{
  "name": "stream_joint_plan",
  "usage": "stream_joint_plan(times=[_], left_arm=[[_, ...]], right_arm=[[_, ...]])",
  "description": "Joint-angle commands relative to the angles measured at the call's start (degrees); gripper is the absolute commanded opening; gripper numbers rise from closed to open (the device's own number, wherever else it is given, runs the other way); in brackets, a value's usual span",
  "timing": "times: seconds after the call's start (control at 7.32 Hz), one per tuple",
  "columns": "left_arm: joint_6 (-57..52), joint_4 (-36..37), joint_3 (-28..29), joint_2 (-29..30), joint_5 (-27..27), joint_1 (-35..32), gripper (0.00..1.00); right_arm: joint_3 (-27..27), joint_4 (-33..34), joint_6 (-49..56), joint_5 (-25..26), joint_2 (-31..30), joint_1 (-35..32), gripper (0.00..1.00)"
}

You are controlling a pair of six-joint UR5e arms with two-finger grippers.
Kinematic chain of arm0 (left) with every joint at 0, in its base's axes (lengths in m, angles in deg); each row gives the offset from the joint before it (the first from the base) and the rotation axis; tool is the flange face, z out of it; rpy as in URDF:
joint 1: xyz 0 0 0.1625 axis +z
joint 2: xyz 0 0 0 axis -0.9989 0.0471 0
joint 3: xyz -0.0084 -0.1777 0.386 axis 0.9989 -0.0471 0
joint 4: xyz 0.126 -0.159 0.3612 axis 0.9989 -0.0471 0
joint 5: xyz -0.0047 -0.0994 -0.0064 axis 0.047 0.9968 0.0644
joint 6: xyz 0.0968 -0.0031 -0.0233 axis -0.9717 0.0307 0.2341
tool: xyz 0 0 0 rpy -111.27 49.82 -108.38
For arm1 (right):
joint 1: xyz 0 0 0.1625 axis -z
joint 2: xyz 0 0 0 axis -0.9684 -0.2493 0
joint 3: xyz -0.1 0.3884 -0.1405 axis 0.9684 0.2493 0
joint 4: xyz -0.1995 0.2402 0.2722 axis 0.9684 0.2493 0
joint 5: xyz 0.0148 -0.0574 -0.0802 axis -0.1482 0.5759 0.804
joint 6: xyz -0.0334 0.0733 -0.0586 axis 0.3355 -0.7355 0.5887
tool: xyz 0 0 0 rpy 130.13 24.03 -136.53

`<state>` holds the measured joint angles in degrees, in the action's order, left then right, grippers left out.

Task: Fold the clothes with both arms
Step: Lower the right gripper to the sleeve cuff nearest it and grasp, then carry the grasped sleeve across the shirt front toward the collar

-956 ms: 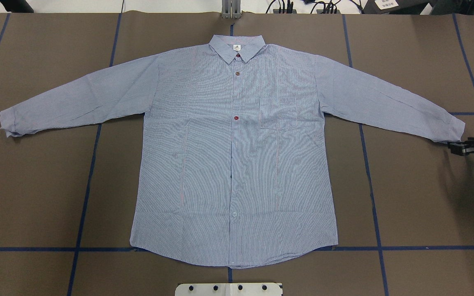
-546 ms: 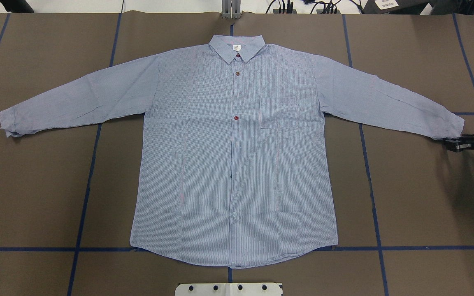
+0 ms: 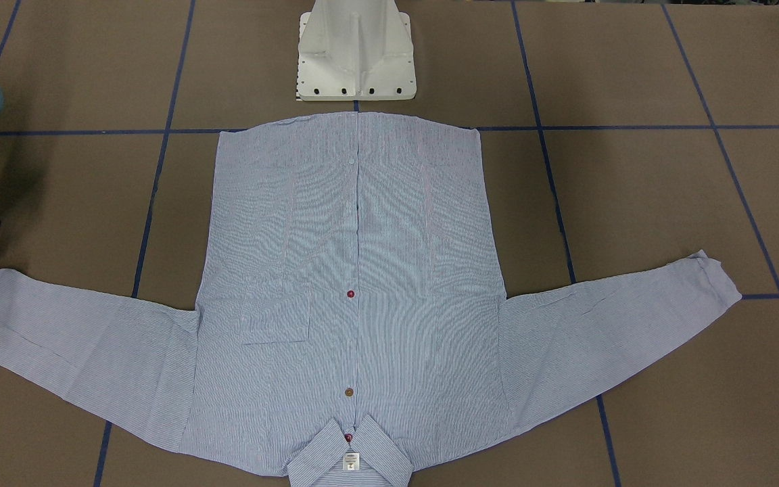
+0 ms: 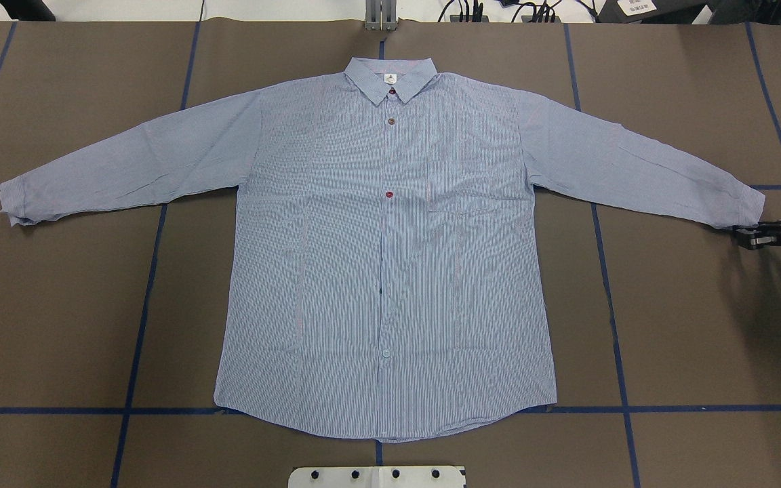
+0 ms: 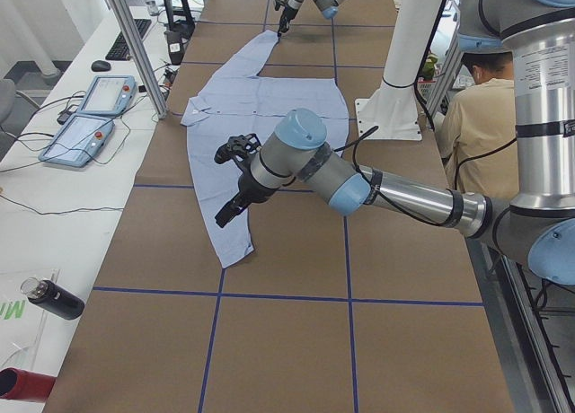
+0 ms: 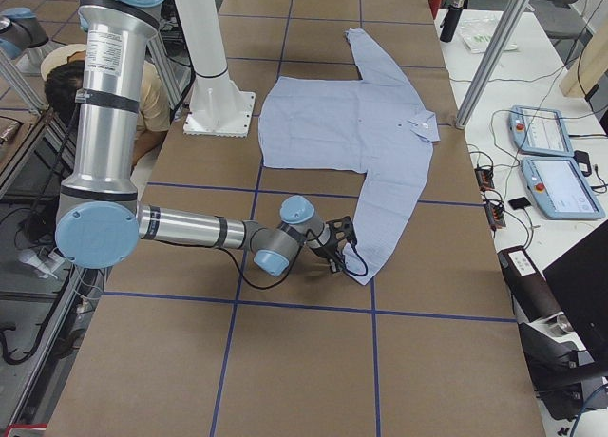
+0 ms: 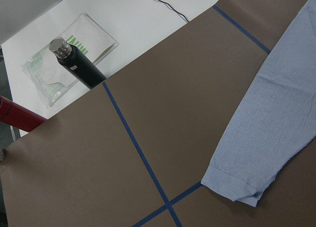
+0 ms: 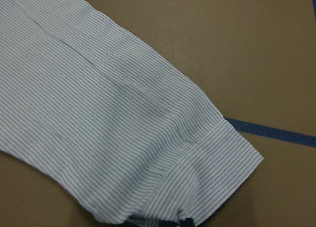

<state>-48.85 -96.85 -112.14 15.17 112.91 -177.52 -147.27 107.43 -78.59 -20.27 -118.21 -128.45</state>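
The light blue-and-white striped shirt [image 4: 390, 257] lies flat and face up, buttoned, collar [image 4: 390, 76] at the far side, both sleeves spread out. My right gripper [image 4: 744, 235] sits low at the tip of the right cuff [image 4: 743, 207], touching its edge, jaws closing. The right wrist view shows that cuff [image 8: 217, 158] close up, with a dark finger part at the bottom edge. My left gripper [image 5: 229, 208] shows only in the exterior left view, hovering above the left sleeve near its cuff [image 7: 237, 185]; I cannot tell whether it is open or shut.
The white pedestal base [image 3: 356, 51] stands at the shirt's hem side. Blue tape lines [image 4: 139, 318] cross the brown table cover. A black bottle [image 7: 79, 64] and a red one [image 7: 19, 116] lie past the table's left end. Teach pendants [image 5: 90, 117] and an operator [image 5: 481, 117] are alongside.
My right gripper has moved a little up and left in the overhead view, from just below the right cuff to its tip. The right cuff has shifted slightly up; the rest of the shirt has not moved.
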Motion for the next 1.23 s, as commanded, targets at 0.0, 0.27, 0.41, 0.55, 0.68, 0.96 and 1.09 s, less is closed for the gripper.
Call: stream_joint_plan(times=[0.0, 0.27, 0.41, 0.55, 0.68, 0.96, 1.09], left_arm=[[0.0, 0.0, 0.0, 0.0, 0.0, 0.0, 1.0], [0.0, 0.0, 0.0, 0.0, 0.0, 0.0, 1.0], [-0.1, 0.0, 0.0, 0.0, 0.0, 0.0, 1.0], [-0.1, 0.0, 0.0, -0.1, 0.0, 0.0, 1.0], [0.0, 0.0, 0.0, 0.0, 0.0, 0.0, 1.0], [-0.1, 0.0, -0.1, -0.6, 0.0, 0.0, 1.0], [-0.1, -0.1, -0.1, -0.7, 0.0, 0.0, 1.0]], right_arm=[[-1.8, 0.2, 0.0, -2.1, -0.1, -0.9, 0.0], [-8.3, 6.1, 0.0, -5.9, 0.5, -4.6, 0.0], [-15.8, 16.5, -0.3, -6.1, 2.3, -4.7, 0.0], [-22.6, 28.8, -0.7, -5.7, 6.4, -4.7, 0.0], [-24.5, 37.6, -1.0, -5.5, 13.3, -4.6, 0.0], [-21.0, 54.2, -10.9, -0.2, 35.2, 4.0, 0.0], [-15.0, 57.4, -16.8, 5.8, 45.2, 8.5, 0.0]])
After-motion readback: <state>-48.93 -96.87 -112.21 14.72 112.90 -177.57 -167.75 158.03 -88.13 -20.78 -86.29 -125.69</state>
